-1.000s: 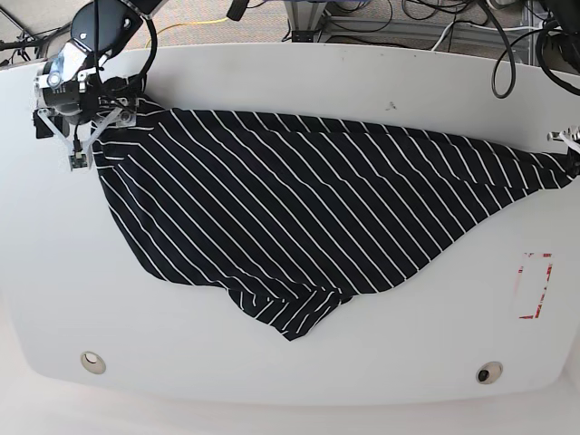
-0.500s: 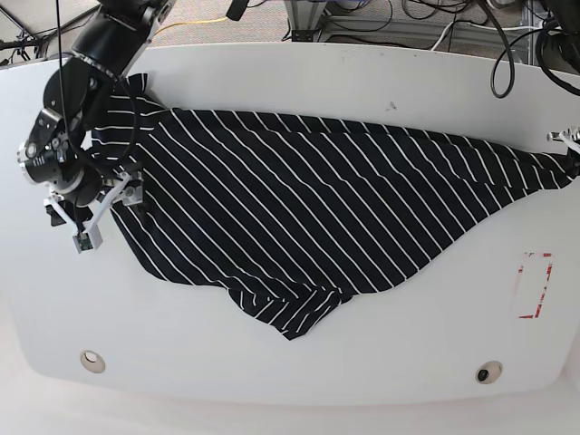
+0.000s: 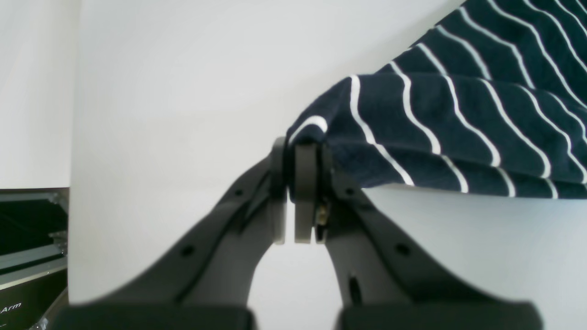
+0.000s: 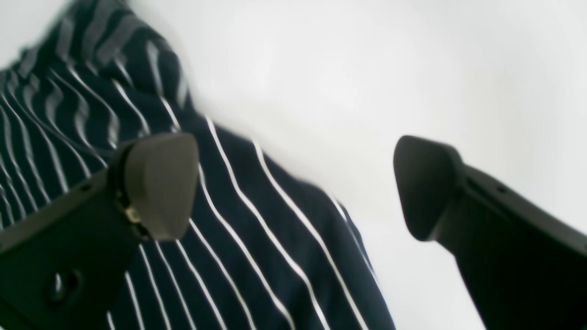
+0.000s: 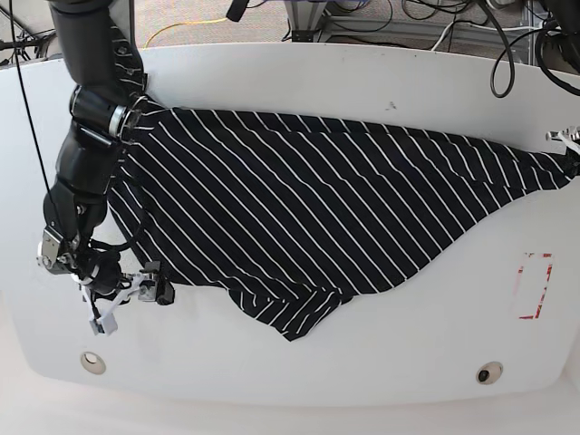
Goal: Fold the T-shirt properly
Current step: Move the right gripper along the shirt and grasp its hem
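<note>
T-shirt (image 5: pixel 308 208): spread rumpled across table (image 5: pixel 362 82); left gripper (image 3: pixel 300 192): jaws clamped on its far corner; right gripper (image 4: pixel 293 183): jaws wide, empty, over near hem; advise pinching hem squarely, keeping cloth taut

Surface: a white table (image 5: pixel 362 82) with rounded corners filled the frame.
On it: the striped T-shirt (image 5: pixel 308 208) lay spread across the middle.
Marking: a red-edged rectangle (image 5: pixel 534 285) sat at right.
</note>
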